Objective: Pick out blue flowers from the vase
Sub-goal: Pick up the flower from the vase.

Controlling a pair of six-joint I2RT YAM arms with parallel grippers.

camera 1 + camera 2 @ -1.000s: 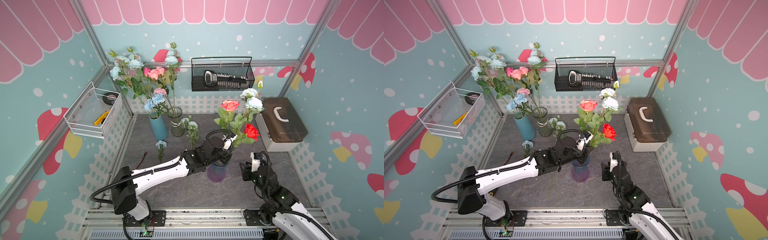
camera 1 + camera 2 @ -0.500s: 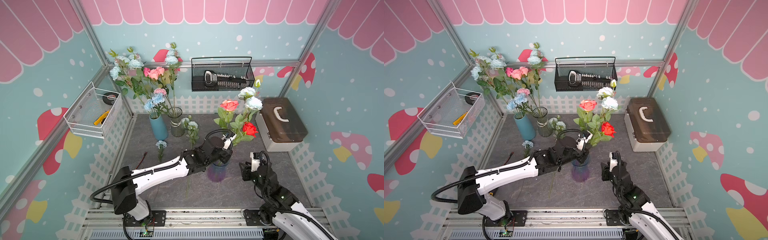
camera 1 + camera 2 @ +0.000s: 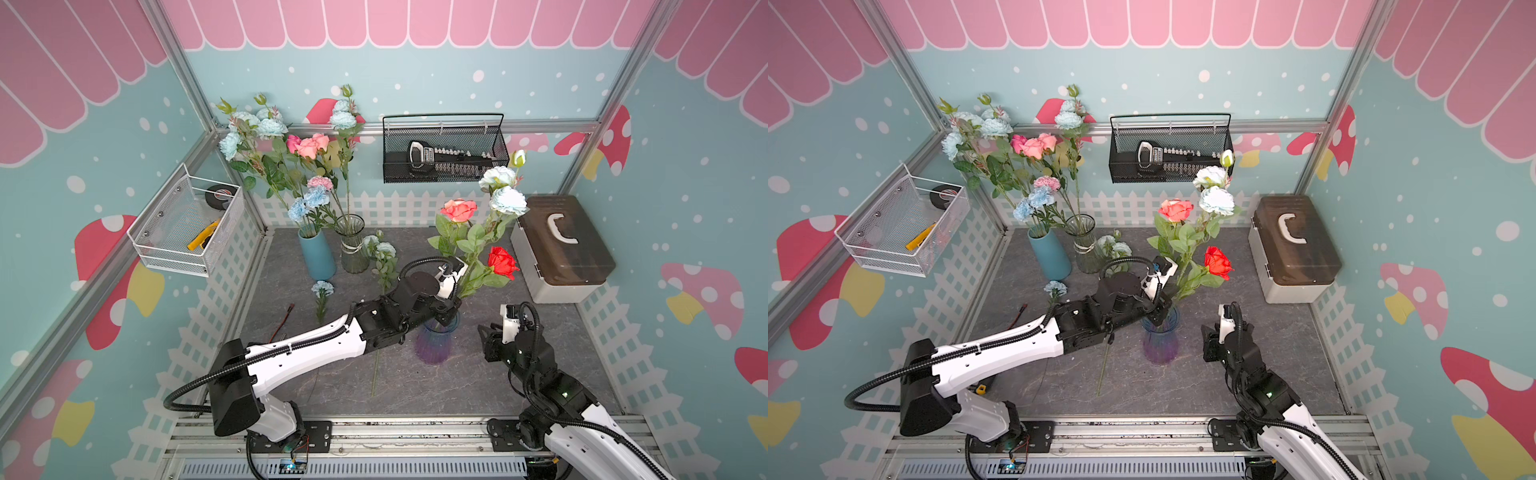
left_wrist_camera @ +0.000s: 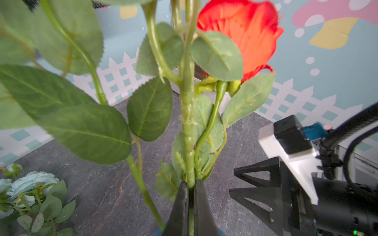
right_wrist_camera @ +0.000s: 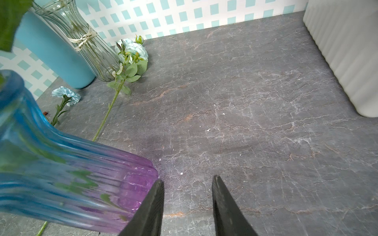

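Both jaws of your left gripper (image 4: 191,185) have just come together. A second ago they stood apart at the mouth of the purple-and-blue vase (image 3: 434,340); now they pinch a thick, knobbly green stem (image 4: 188,122) just above the rim. The left wrist view cuts off below this stem's own bloom, so you cannot confirm there which flower this stem carries. Judged from a top view, it looks to be the one bearing the pale blue blooms (image 3: 508,200) that stand highest in that vase, above the coral rose (image 3: 458,210) and the red rose (image 3: 502,261). If so, your grasp is made and the lift out comes next. Your right gripper (image 5: 187,178) is part open and empty, just beside the vase's base.

Two blue flowers already lie on the grey stone tabletop (image 3: 478,386): a leafy peony (image 3: 380,248) and a small carnation (image 3: 323,287), near the teal vase (image 3: 318,257) and the clear glass vase (image 3: 352,245) at the back. A lidded storage box (image 3: 561,249) sits on the right arm's side.
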